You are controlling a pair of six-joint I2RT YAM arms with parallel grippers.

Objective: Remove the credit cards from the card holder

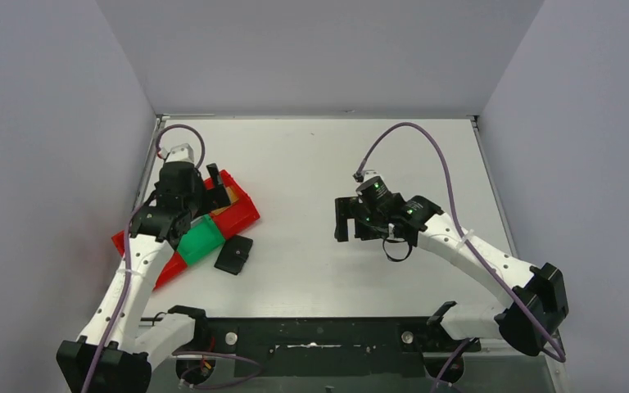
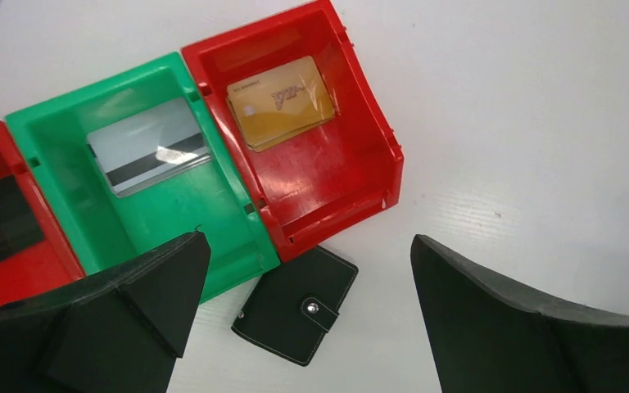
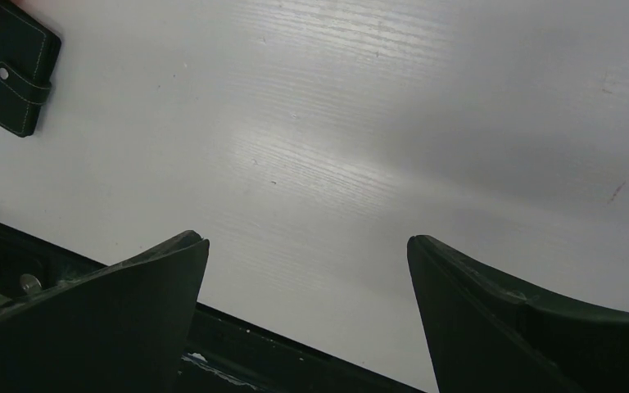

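the card holder (image 1: 233, 255) lies shut on the table (image 1: 311, 164), just beside the green bin (image 2: 172, 205), long side roughly along it, snap tab facing away; black, pale stitching. left gripper (image 2: 308, 238) and right gripper (image 3: 305, 239) gape wide, empty.

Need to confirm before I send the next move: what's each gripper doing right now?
Left gripper: open, holding nothing.
Right gripper: open, holding nothing.

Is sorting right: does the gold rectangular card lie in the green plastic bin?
No, the gold card lies in a red bin beside the green bin.
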